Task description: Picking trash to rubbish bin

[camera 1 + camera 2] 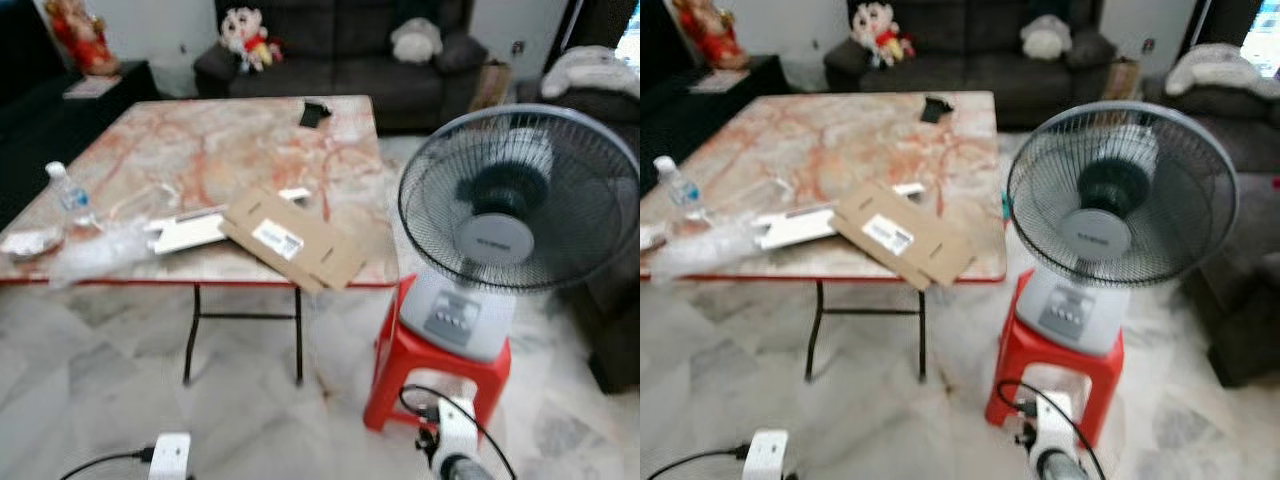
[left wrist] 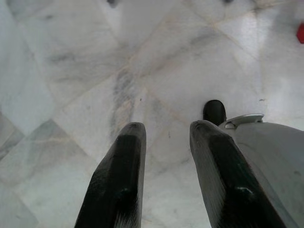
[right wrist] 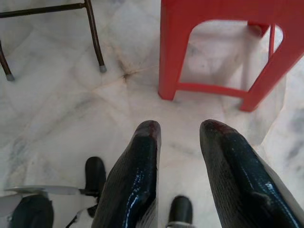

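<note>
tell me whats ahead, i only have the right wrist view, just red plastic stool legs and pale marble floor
Observer: On that red plastic stool stands a grey electric fan.
Operator: any trash up there
Observer: A flattened brown cardboard piece lies at the near edge of the marble-patterned folding table, overhanging it slightly.
Operator: anything else on it
Observer: A clear plastic water bottle stands near the table's left edge.
Operator: left gripper busy
Observer: No, the left gripper is open over bare floor.

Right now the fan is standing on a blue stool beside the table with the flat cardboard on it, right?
Not quite: the stool is red, not blue, as the left eye view shows. The fan does stand on it, beside the table with the flat cardboard.
</note>
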You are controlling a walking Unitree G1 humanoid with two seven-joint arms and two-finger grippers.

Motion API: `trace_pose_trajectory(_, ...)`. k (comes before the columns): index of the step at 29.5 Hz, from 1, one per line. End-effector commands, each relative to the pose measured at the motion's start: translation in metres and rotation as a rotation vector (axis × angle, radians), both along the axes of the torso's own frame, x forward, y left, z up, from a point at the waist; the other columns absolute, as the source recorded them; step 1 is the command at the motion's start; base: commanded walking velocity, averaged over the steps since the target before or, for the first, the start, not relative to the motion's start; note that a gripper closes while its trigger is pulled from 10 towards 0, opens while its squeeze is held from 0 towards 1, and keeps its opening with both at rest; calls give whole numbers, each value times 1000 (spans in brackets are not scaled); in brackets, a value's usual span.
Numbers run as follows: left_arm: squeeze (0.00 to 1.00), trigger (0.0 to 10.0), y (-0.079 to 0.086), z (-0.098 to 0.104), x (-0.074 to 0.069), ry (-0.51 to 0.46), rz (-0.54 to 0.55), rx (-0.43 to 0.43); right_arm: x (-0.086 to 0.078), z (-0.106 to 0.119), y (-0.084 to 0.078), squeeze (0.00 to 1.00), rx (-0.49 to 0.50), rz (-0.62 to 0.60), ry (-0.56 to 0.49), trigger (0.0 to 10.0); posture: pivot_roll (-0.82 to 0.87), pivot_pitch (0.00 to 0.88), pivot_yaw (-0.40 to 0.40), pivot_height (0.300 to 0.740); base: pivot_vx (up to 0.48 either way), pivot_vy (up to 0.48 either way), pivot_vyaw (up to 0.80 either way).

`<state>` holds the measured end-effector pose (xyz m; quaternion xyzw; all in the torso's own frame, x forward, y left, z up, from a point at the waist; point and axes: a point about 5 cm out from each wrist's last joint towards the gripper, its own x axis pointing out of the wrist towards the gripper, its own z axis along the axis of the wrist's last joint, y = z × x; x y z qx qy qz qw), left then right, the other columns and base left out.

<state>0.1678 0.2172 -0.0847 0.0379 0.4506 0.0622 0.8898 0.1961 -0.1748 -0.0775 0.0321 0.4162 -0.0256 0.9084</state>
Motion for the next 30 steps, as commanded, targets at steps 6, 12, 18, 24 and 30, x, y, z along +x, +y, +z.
trace_pose_trajectory(6,0,10000,-51,1,16,-41,-44,-35,8,15,-61,0,115,-288,-62,10000,-22,0,-71,740,0,0,0)
trace_pose_trajectory(12,0,10000,-47,-8,-1,39,-16,-25,6,14,-61,0,112,-287,-59,10000,-29,0,-70,740,0,0,0)
trace_pose_trajectory(18,0,10000,-43,-12,-12,75,-18,-8,2,12,-60,0,114,-293,-51,10000,-22,0,-69,740,0,0,0)
trace_pose_trajectory(24,0,10000,-43,-12,-12,76,-22,-5,5,13,-60,0,107,-282,-51,10000,-21,0,-69,740,0,0,0)
trace_pose_trajectory(30,0,10000,-44,-12,-10,74,-38,-4,7,14,-59,0,105,-288,-61,10000,-26,0,-57,740,0,0,0)
